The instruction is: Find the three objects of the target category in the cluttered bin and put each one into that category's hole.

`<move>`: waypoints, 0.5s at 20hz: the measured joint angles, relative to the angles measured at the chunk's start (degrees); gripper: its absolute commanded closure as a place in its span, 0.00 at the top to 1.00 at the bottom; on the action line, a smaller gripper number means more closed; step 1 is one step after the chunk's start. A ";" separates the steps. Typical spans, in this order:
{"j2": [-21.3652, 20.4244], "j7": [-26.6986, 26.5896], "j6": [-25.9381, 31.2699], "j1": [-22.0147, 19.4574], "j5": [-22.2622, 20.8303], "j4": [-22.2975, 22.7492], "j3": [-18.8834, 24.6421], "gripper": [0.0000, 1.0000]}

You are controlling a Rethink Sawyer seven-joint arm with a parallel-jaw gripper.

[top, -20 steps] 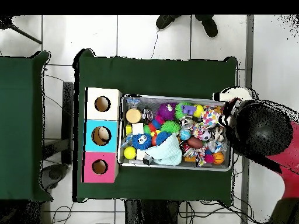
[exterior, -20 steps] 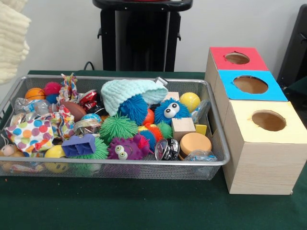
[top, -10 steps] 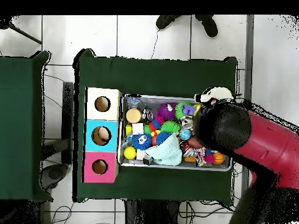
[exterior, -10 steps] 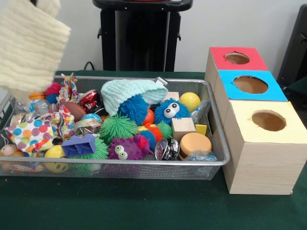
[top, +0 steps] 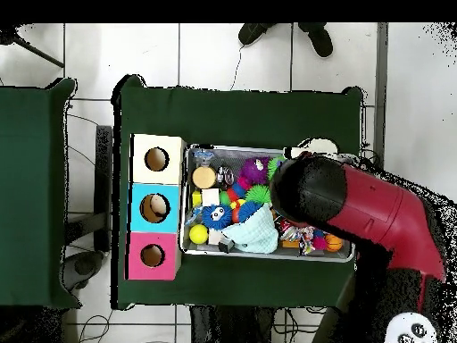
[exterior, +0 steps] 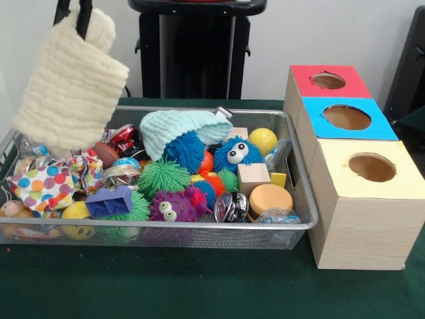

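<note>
Carried inward over the wire bin point(exterior: 199, 229) since earlier: cream cloth point(exterior: 70, 90) hanging from closed gripper point(exterior: 73, 14), long axis vertical, above bin's left end. Hole boxes point(exterior: 362, 166) side by side, beyond bin's opposite end.

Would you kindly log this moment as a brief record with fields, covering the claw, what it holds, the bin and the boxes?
claw: shut on cream knitted cloth
cream knitted cloth: hanging above the bin's left end in the front view
wire mesh bin: crowded with toys, including a mint knitted cloth
wooden boxes: red-topped, blue-topped, yellow-topped, each with a round hole, none visibly filled
</note>
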 measured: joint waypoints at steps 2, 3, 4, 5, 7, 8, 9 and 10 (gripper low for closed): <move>0.65 0.66 -1.41 -0.04 0.00 0.00 -0.10 0.00; 0.93 0.79 -2.16 -0.06 0.00 0.00 -0.14 0.00; 1.04 0.83 -2.51 -0.08 0.00 0.00 -0.16 0.00; 1.27 0.85 -3.52 -0.17 0.00 0.00 -0.15 0.00; 1.30 0.85 -3.90 -0.22 0.00 0.01 -0.15 0.00; 1.28 0.85 -4.29 -0.31 0.06 0.02 -0.16 0.00; 1.21 0.85 -4.44 -0.39 0.12 0.09 -0.15 0.00; 1.09 0.85 -4.46 -0.47 0.15 0.22 -0.14 0.00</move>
